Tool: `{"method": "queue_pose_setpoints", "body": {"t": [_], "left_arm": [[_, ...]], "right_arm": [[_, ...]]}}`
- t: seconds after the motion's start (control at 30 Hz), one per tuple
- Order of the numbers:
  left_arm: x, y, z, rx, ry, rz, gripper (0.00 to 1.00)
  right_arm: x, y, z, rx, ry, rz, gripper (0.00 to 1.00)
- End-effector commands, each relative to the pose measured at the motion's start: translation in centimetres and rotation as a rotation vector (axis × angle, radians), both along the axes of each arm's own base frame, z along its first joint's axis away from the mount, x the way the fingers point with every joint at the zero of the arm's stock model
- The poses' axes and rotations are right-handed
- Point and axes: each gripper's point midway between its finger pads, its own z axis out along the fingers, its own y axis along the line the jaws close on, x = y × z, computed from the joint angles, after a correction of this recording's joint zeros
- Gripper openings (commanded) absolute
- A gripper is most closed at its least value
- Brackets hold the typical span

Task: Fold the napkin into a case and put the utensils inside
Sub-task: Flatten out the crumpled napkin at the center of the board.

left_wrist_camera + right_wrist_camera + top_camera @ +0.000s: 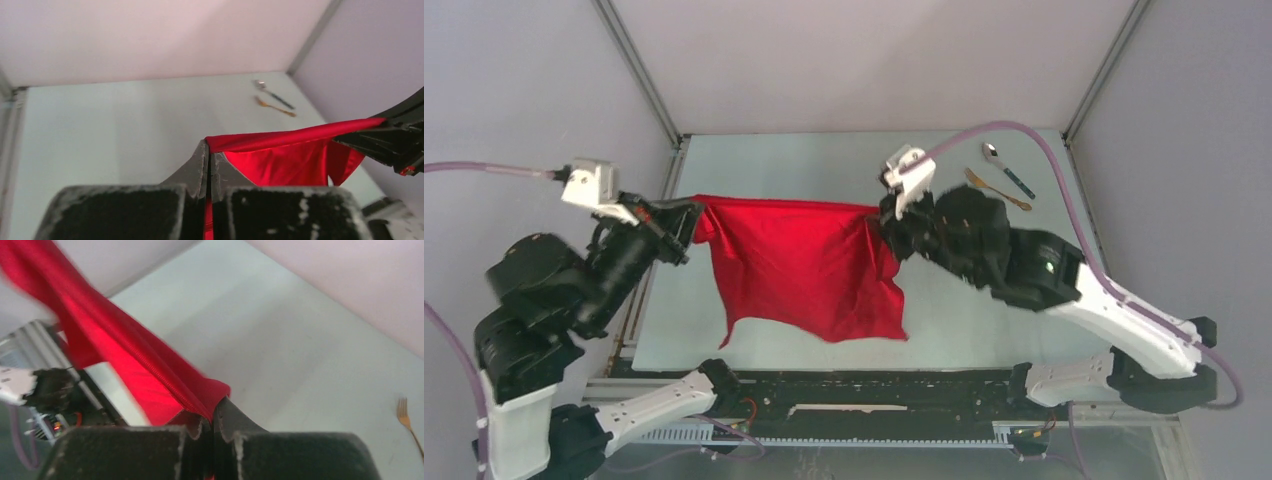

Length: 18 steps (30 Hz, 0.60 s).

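Note:
The red napkin (804, 265) hangs stretched between both arms above the table, its lower part draping down toward the front edge. My left gripper (686, 228) is shut on its left corner; in the left wrist view the cloth (285, 150) runs out from between the pressed jaws of that gripper (210, 150). My right gripper (890, 222) is shut on the right corner, where the napkin (125, 360) is pinched in the jaws of the gripper (214, 412). The spoon (1008, 169) with a dark handle and the gold fork (997, 189) lie at the far right of the table.
The pale table surface (824, 165) is walled by grey panels at the back and sides. The fork (409, 422) shows at the right edge of the right wrist view. A black rail (854, 385) runs along the near edge between the arm bases.

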Motion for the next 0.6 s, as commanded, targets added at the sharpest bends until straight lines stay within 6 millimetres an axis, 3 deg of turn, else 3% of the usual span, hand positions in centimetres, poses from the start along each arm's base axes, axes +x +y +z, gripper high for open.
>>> {"method": "queue_pose_setpoints", "body": {"t": [0.0, 0.1, 0.17, 0.27, 0.33, 0.4, 0.43, 0.47, 0.5, 0.53, 0.57], "left_arm": [[6.5, 2.5, -3.6, 0.288, 0.118, 0.39, 0.0], [12.4, 2.0, -8.4, 0.384, 0.283, 0.48, 0.0], [16.7, 1.0, -13.3, 0.422, 0.414, 0.441, 0.0], [23.0, 2.1, -20.8, 0.558, 0.609, 0.529, 0.0], [26.9, 3.1, -24.6, 0.613, 0.715, 0.593, 0.0], [30.5, 4.1, -26.7, 0.667, 0.765, 0.672, 0.0], [32.5, 4.6, -27.5, 0.715, 0.752, 0.709, 0.0], [33.9, 5.6, -28.7, 0.772, 0.749, 0.77, 0.0], [35.2, 6.3, -29.6, 0.817, 0.748, 0.798, 0.06], [36.1, 6.5, -31.3, 0.861, 0.786, 0.799, 0.18], [36.1, 7.6, -30.1, 0.896, 0.781, 0.885, 0.29]], "right_arm": [[4.3, -1.1, -4.1, -0.051, 0.19, 0.113, 0.0], [9.2, -1.5, -7.1, -0.002, 0.403, 0.181, 0.0], [13.9, -2.8, -11.4, -0.008, 0.551, 0.154, 0.0], [20.1, -4.2, -18.1, -0.088, 0.716, 0.072, 0.0], [24.8, -5.0, -21.6, -0.161, 0.715, 0.0, 0.0], [30.3, -6.1, -24.8, -0.246, 0.653, -0.124, 0.05], [33.4, -7.7, -25.4, -0.323, 0.587, -0.252, 0.11], [36.1, -9.3, -26.2, -0.392, 0.527, -0.363, 0.26], [38.9, -11.1, -26.9, -0.439, 0.458, -0.48, 0.54], [41.0, -13.3, -27.1, -0.474, 0.402, -0.604, 0.75], [42.3, -14.6, -27.6, -0.478, 0.393, -0.668, 0.86]]}}
